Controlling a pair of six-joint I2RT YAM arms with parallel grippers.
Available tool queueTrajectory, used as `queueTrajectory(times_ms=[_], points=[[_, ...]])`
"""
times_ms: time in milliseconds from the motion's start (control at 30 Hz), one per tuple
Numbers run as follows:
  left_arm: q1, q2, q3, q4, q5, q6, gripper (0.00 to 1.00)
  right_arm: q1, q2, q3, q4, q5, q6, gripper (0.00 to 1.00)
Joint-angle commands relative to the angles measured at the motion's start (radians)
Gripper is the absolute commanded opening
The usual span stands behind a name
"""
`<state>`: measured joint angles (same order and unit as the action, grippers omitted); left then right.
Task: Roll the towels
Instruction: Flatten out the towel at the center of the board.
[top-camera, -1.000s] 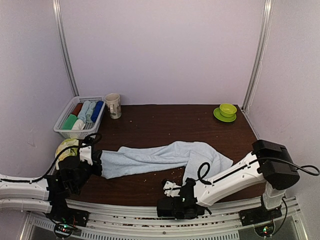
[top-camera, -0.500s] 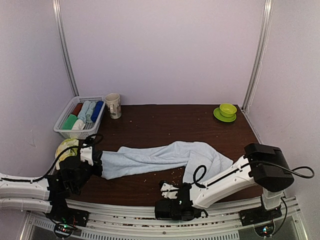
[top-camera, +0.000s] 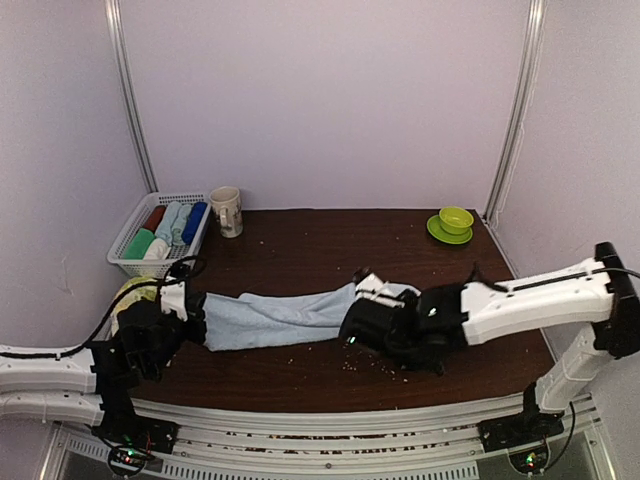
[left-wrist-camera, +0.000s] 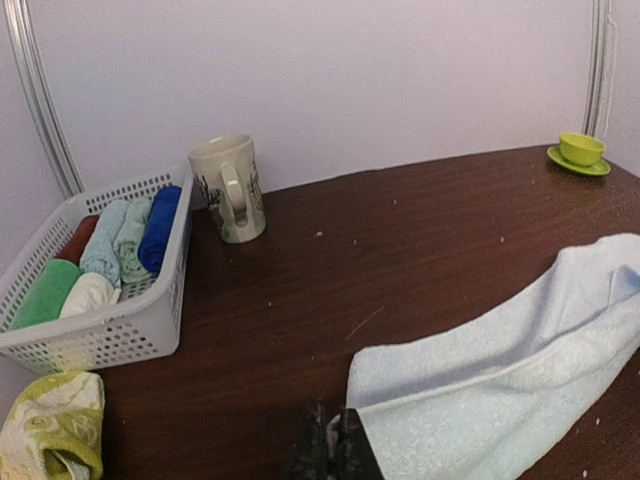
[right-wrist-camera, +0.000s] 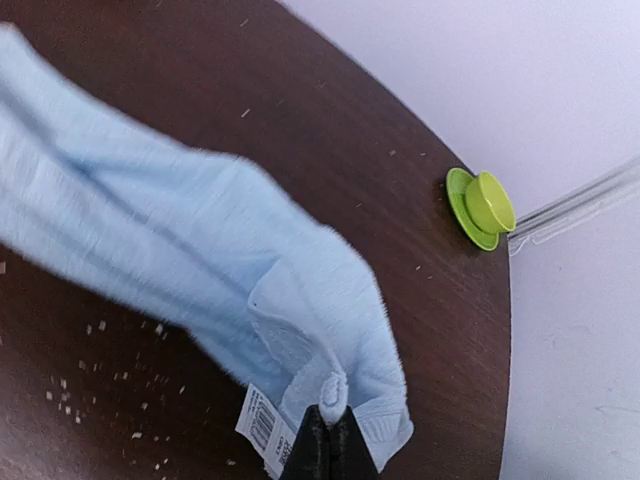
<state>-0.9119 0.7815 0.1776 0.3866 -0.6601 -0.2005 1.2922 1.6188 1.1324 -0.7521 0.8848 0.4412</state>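
Observation:
The long pale blue towel (top-camera: 280, 315) is stretched over the brown table between my two grippers. My left gripper (top-camera: 195, 322) is shut on the towel's left corner (left-wrist-camera: 385, 420), low at the near left; its jaws (left-wrist-camera: 335, 445) pinch the hem. My right gripper (top-camera: 368, 312) is shut on a bunched fold at the right end of the blue towel (right-wrist-camera: 300, 300), beside the barcode label (right-wrist-camera: 265, 425); its jaw tips (right-wrist-camera: 330, 428) meet on the cloth. The yellow-green towel (left-wrist-camera: 50, 435) sits crumpled at the left edge (top-camera: 135, 293), partly behind the left arm.
A white slatted basket (top-camera: 128, 262) holding several rolled towels stands at the back left, with a cream mug (top-camera: 226, 211) next to it. A green cup on its saucer (top-camera: 454, 224) is at the back right corner. Crumbs dot the table near the front.
My right gripper shut on the towel's right end near the table's front edge and lifted it. The spread right end is now bunched and the towel is pulled straighter.

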Motion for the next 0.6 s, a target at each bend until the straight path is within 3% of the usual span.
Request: queueTrajectory(times_ms=[0, 100, 200, 400, 567], points=[[-0.003, 0.032, 0.227, -0.073, -0.069, -0.013, 0.0, -0.16, -0.328, -0.058, 0.142, -0.036, -0.124, 0.0], [-0.002, 0.076, 0.392, -0.193, -0.128, -0.029, 0.0, -0.285, -0.501, -0.077, 0.208, -0.142, -0.199, 0.0], [-0.003, 0.108, 0.529, -0.281, -0.171, -0.015, 0.0, -0.363, -0.606, -0.062, 0.2, -0.148, -0.253, 0.0], [-0.002, 0.079, 0.636, -0.381, -0.233, 0.027, 0.0, -0.464, -0.709, -0.065, 0.179, -0.132, -0.31, 0.0], [-0.003, -0.04, 0.653, -0.444, -0.131, 0.033, 0.0, -0.483, -0.801, -0.076, 0.159, -0.123, -0.301, 0.0]])
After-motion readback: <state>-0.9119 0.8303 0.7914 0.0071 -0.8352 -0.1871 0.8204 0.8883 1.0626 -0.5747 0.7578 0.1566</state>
